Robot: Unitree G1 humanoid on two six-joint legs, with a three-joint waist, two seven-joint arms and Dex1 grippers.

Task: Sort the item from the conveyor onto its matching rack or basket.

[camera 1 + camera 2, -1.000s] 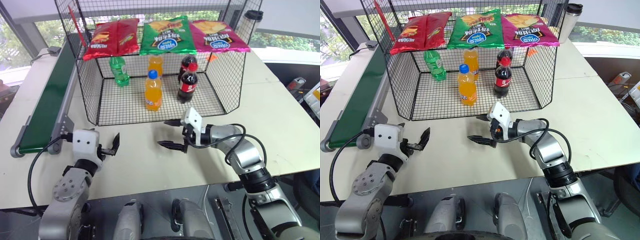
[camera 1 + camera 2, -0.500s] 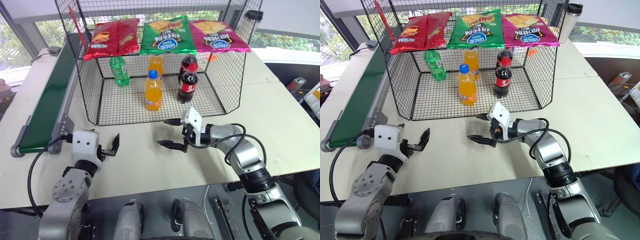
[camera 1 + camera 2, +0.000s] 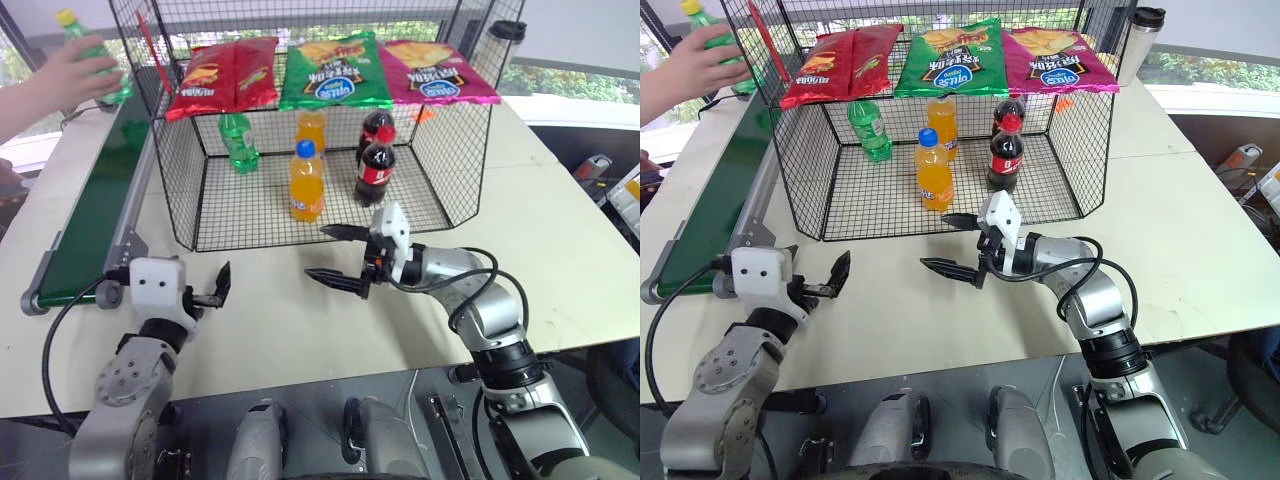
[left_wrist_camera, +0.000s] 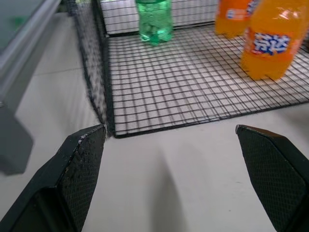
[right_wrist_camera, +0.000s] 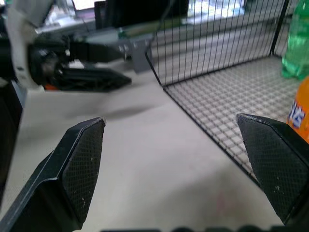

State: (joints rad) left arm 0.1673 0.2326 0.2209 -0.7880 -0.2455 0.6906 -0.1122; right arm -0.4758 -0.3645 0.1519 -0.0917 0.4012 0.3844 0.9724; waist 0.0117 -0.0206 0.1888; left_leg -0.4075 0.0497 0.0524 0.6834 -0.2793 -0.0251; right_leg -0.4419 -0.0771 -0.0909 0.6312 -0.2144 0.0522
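On the pale table (image 3: 560,250) beside window greenery, both grippers, left (image 3: 208,292) and right (image 3: 335,256), gape empty.

Some print reads clearly — the orange bottle's (image 4: 273,41) label says 芬达 (Fanta).

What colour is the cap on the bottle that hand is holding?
Yellow, on the clear-green plastic bottle; left eye view shows it best.

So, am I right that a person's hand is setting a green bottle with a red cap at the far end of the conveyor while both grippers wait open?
Not quite: the green bottle in the person's hand has a yellow cap, as the left eye view shows. The rest holds: it is over the conveyor, with the left gripper and right gripper open.
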